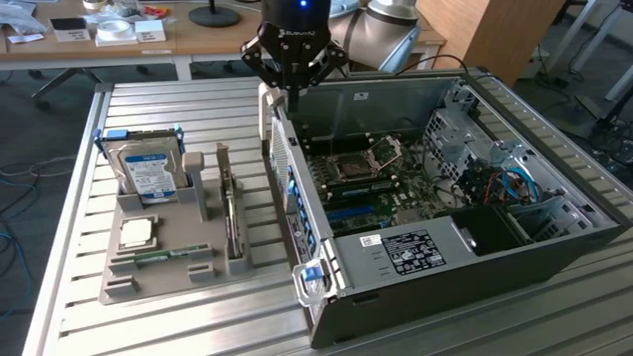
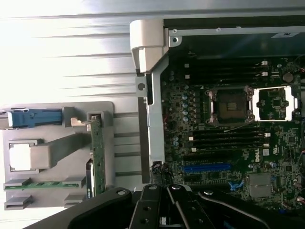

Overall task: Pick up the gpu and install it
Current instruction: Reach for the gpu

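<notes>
The gpu (image 1: 228, 211) stands on edge in a slot of the grey holder (image 1: 173, 278), a thin dark card with a pale bracket at its far end. In the wrist view the gpu (image 2: 96, 152) appears edge-on as a narrow green strip. My gripper (image 1: 290, 98) hangs shut and empty above the rear top corner of the open computer case (image 1: 445, 267), to the exterior view's right of the gpu and well above it. Its black fingers (image 2: 164, 205) meet over the case's edge. The motherboard (image 1: 371, 182) lies exposed inside, with a blue slot (image 2: 207, 168).
The holder also carries a silver hard drive (image 1: 148, 174) with a blue-white label, a CPU (image 1: 136, 233) and a green RAM stick (image 1: 163, 256). All of this rests on a slatted metal table (image 1: 198, 111). A wooden desk (image 1: 118, 41) with small items stands behind.
</notes>
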### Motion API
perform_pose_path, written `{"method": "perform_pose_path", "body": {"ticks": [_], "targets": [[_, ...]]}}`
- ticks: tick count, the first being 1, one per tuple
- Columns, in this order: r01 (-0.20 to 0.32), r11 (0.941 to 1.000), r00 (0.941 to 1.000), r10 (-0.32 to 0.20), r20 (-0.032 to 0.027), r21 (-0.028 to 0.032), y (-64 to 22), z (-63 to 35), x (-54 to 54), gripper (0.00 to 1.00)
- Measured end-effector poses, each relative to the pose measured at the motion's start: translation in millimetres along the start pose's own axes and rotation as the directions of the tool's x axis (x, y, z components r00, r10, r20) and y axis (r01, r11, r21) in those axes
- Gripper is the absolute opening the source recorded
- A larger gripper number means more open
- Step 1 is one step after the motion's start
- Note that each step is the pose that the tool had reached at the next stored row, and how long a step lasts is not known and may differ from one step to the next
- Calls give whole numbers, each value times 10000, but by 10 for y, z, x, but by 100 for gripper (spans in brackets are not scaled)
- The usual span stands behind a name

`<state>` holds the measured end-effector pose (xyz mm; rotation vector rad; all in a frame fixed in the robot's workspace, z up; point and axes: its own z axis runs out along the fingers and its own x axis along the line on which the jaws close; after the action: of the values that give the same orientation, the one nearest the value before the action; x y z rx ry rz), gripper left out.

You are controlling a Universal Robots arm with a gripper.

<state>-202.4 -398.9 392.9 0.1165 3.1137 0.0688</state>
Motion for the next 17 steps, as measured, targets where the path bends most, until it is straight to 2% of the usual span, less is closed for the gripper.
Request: {"method": "perform_pose_path", "body": {"ticks": [17], "targets": [[-1,10000,10000,1,0,0,-21,-6,279,11]]}}
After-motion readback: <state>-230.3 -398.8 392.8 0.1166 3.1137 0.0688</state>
